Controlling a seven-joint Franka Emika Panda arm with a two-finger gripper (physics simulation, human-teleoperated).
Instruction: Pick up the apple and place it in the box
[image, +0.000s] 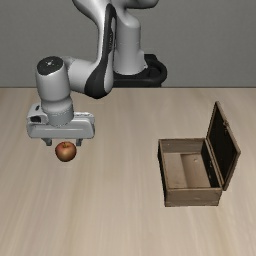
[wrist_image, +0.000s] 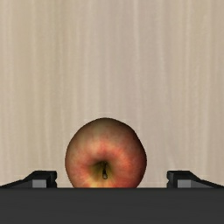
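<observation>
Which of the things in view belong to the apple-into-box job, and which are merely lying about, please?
Belong to the job:
- apple, between the fingers of the open gripper
- wooden box, standing open

Merely there:
- table
- grey wall behind

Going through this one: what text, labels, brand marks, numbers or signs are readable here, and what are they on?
None: there is no readable text in either view.
The apple, the wooden box with its open lid and the table all have plain, unmarked surfaces.
</observation>
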